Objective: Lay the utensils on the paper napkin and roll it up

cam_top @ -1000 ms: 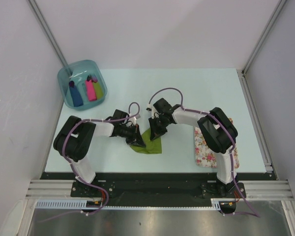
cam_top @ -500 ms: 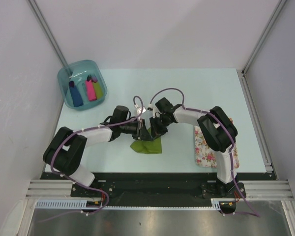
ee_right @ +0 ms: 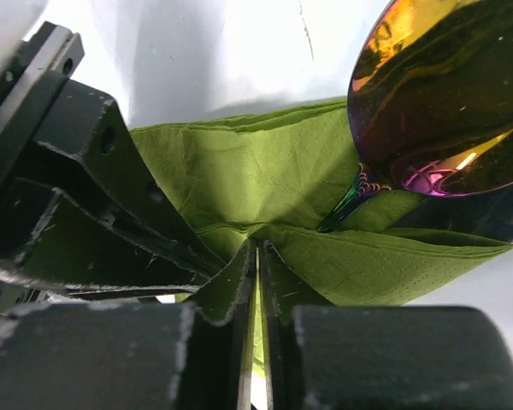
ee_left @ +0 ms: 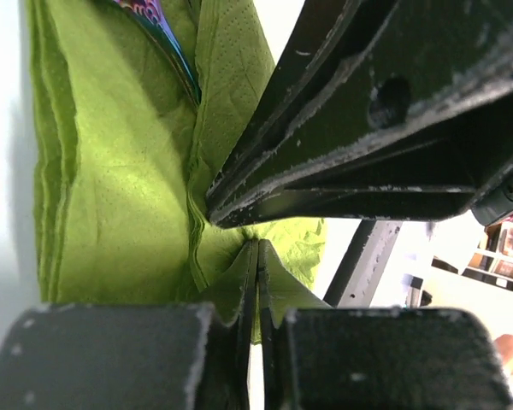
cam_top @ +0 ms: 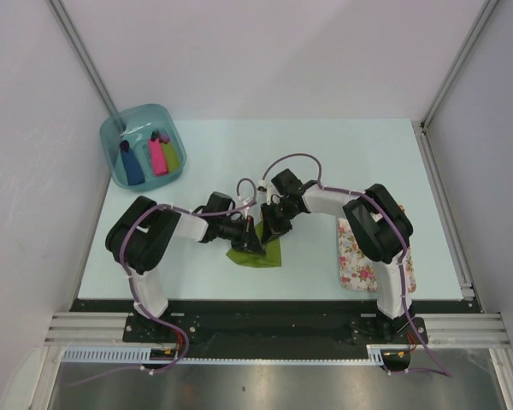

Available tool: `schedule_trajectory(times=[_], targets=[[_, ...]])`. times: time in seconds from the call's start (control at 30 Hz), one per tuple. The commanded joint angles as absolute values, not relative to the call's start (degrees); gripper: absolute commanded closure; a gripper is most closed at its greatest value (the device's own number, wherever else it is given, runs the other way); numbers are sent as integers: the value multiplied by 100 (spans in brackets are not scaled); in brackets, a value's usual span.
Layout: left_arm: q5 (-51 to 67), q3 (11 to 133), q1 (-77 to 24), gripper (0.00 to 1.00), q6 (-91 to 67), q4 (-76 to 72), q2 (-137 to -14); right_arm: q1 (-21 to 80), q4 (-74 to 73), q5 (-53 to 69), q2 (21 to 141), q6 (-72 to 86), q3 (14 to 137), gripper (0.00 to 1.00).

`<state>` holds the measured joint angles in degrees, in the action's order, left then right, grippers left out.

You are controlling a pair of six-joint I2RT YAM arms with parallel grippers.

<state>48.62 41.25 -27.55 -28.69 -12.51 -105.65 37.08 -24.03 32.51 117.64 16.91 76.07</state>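
The olive-green paper napkin (cam_top: 261, 253) lies folded over near the table's front middle. My left gripper (cam_top: 253, 239) and right gripper (cam_top: 272, 231) meet over its middle. In the left wrist view the left gripper (ee_left: 257, 249) is shut, pinching a fold of the napkin (ee_left: 120, 188). In the right wrist view the right gripper (ee_right: 257, 248) is shut on a fold of the napkin (ee_right: 256, 171) too. A utensil with a shiny iridescent spoon head (ee_right: 449, 94) sticks out of the folded napkin; its handle is hidden inside. Its tip also shows in the left wrist view (ee_left: 158, 21).
A white pink-flowered mat (cam_top: 356, 256) lies at the front right, partly under the right arm. A teal bin (cam_top: 143, 145) at the back left holds blue, pink and lime rolls.
My left gripper came right from the napkin's left corner to its middle beside the right gripper, and the left arm drew back. The right gripper stayed on the napkin.
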Motion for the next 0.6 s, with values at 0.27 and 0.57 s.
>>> schedule_trajectory(times=[0.27, 0.57], targets=[[4140, 4289, -2742, 100, -2602, -712, -10784, 3638, -2655, 2593, 11092, 1310, 7822, 82], [4148, 4245, -2742, 100, -2593, -808, -10766, 3700, -2540, 2663, 11504, 1362, 7831, 86]])
